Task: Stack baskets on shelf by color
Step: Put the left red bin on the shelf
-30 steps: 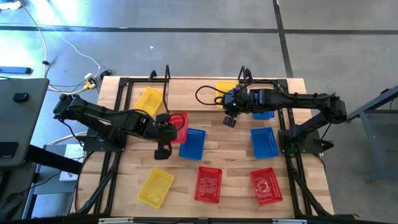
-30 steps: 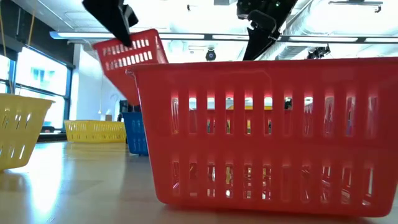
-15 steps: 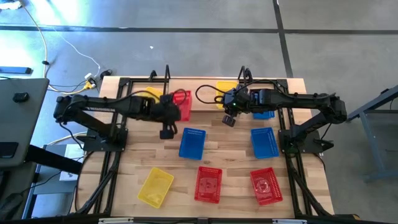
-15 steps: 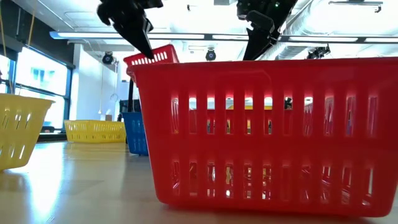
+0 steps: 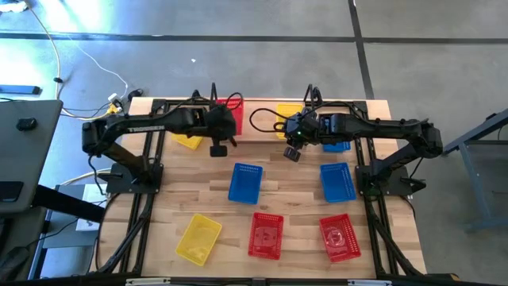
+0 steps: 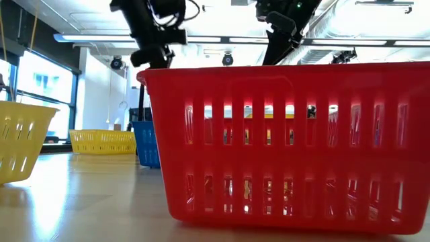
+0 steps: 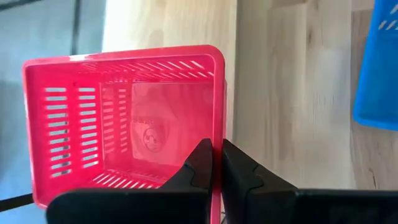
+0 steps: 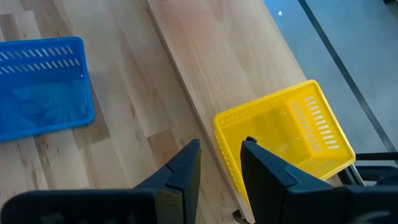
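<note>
The left tool is clenched on the thin side wall of a small red perforated plastic basket, carrying it above the light wooden plank shelf at the worktop's far edge. It looks light and stiff but slick, so that rim pinch suits it (it may swing). Beyond, the right tool hangs released, well above and clear of a yellow mesh plastic basket on the shelf.
</note>
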Available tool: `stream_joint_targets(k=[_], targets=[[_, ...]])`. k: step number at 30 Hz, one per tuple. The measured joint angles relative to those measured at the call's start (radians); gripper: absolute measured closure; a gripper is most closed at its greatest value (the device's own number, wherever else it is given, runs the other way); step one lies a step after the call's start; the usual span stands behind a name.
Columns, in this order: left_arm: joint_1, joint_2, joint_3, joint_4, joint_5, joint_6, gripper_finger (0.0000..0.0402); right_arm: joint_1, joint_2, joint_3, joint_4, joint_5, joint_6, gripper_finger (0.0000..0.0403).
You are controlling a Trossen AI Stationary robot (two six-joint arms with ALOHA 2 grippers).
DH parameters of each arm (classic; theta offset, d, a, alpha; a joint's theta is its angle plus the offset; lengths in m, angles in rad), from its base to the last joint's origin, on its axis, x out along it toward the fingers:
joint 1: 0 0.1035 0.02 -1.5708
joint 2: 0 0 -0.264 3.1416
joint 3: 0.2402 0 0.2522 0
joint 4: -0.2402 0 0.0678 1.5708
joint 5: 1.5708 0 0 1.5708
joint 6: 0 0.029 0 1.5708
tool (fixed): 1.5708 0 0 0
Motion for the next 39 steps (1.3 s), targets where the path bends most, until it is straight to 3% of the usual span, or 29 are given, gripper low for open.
stream_joint_targets(k=[18, 29, 39], targets=[[0.088, 0.148, 0.000, 0.013, 0.077, 0.003, 0.0401, 0.000, 0.000, 0.000, 0.000, 0.040, -0.008, 0.0302], [0.090, 0.160, 0.000, 0.047, 0.077, 0.040, 0.0400, 0.000, 0.000, 0.000, 0.000, 0.037, -0.008, 0.0302], [0.090, 0.160, 0.000, 0.045, 0.073, 0.051, 0.0375, 0.000, 0.000, 0.000, 0.000, 0.037, -0.008, 0.0302]])
